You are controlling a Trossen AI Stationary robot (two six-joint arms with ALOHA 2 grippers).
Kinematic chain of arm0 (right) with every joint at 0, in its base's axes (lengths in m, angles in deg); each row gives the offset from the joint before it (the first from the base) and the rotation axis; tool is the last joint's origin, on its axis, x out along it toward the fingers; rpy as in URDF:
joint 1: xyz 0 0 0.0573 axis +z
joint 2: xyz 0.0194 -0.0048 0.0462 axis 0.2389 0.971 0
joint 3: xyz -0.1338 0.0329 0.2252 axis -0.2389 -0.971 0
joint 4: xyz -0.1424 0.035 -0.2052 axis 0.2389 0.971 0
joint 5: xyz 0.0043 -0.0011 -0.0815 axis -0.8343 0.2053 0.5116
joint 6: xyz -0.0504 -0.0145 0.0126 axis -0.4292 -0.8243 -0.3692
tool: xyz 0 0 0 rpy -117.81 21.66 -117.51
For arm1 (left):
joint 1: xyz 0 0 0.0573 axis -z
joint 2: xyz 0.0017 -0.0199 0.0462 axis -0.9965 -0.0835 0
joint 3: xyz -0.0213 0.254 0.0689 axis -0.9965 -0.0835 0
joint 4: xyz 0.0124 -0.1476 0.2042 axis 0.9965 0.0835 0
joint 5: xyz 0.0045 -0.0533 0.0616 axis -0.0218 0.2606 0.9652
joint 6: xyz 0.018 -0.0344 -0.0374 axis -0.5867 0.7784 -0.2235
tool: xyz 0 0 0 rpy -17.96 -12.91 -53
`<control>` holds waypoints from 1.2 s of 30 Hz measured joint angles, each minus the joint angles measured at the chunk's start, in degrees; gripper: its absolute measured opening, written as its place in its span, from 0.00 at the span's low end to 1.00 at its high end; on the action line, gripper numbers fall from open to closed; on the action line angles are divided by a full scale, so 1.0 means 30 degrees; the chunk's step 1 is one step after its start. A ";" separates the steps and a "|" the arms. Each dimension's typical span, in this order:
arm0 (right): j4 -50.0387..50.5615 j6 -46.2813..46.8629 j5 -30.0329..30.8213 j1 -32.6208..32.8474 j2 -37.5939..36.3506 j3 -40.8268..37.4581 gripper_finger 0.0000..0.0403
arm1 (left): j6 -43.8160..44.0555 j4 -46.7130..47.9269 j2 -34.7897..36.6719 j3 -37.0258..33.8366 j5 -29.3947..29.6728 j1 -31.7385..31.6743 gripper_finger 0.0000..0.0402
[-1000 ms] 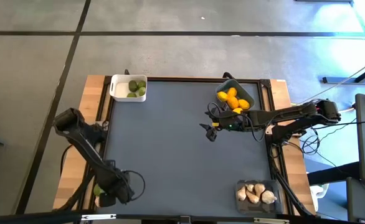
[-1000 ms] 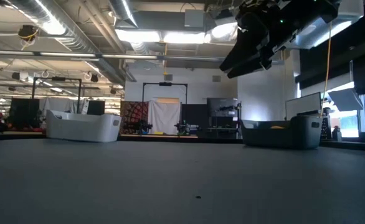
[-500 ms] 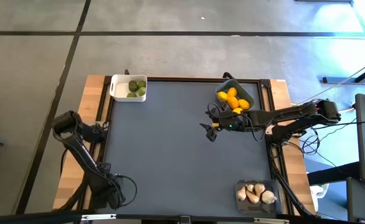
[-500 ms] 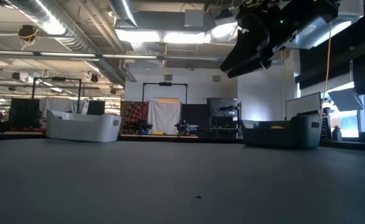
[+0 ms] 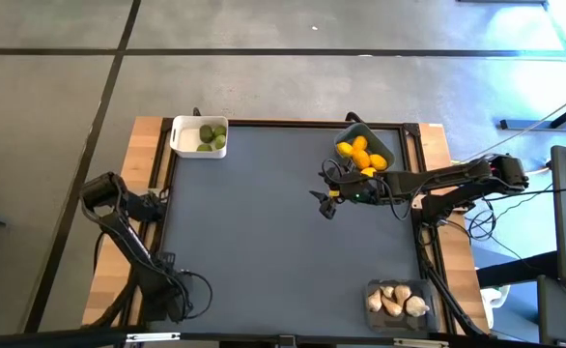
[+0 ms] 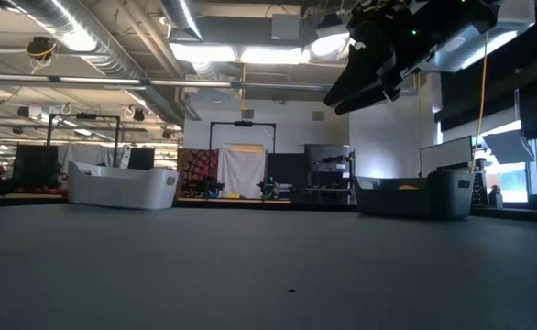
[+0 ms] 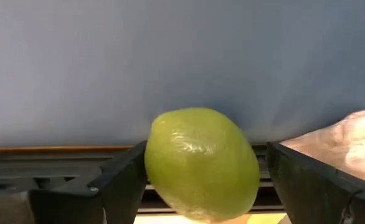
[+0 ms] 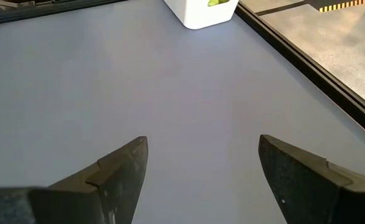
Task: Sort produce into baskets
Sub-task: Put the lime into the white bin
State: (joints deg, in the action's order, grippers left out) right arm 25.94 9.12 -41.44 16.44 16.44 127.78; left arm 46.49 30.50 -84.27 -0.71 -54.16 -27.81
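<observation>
white basket (image 5: 184, 137) | blue-grey basket (image 5: 386, 147) | green fruit (image 7: 201, 163) | yellow-orange fruits (image 5: 360, 155) | whitish garlic (image 5: 395, 301)

The dark grey work surface (image 5: 283, 222) looks matt and smooth, like a rubbery mat, edged by pale bare wood (image 5: 138, 155) with a visible grain. The small white rectangular basket (image 5: 182, 138) looks like smooth, slightly glossy plastic, as does the deeper blue-grey basket (image 6: 415, 197). The round green fruit (image 7: 201, 165) has a waxy, finely dimpled skin with a soft sheen. The jaws on both arms are dull black plastic.
</observation>
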 joint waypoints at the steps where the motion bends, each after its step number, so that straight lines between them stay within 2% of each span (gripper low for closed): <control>1: -0.0001 0.0000 0.0000 0.0000 0.0002 0.0000 0.75 | 0.0057 -0.0131 0.0000 -0.0044 -0.0003 0.0002 0.76; 4: 0.0001 0.0000 0.0000 0.0000 0.0001 0.0000 0.75 | 0.0069 -0.0449 0.0000 -0.0048 0.0000 -0.0001 0.71; 11: -0.0013 0.0000 0.0000 0.0000 0.0000 0.0000 0.75 | -0.0545 -0.0229 0.0002 -0.0048 0.0377 -0.0507 0.48; 15: -0.0013 0.0000 -0.0007 0.0000 -0.0001 0.0000 0.75 | -0.1174 0.0516 0.0605 0.0003 0.0635 -0.1394 0.48; 18: -0.0032 0.0000 -0.0036 0.0000 0.0005 0.0000 0.75 | -0.1206 0.1343 0.1800 0.0011 0.1659 -0.2010 0.48; 23: -0.0530 0.0029 -0.0127 0.0015 0.0120 0.0012 0.75 | -0.0096 0.2152 0.4683 0.0011 0.5328 -0.3285 0.50; 29: -0.3029 -0.0233 -0.2536 0.0279 0.0937 0.0022 0.75 | 0.0192 0.1883 0.7724 0.0025 1.0854 -0.4896 0.50; 36: -0.7763 -0.0285 -0.6482 0.0270 0.2502 0.0022 0.75 | -0.2361 -0.1290 0.9565 0.0025 1.6929 -0.6157 0.52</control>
State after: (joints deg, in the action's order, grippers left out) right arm 2.65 8.27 -60.88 17.24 23.95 127.85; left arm 39.41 26.63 -55.57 -0.64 -3.37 -46.28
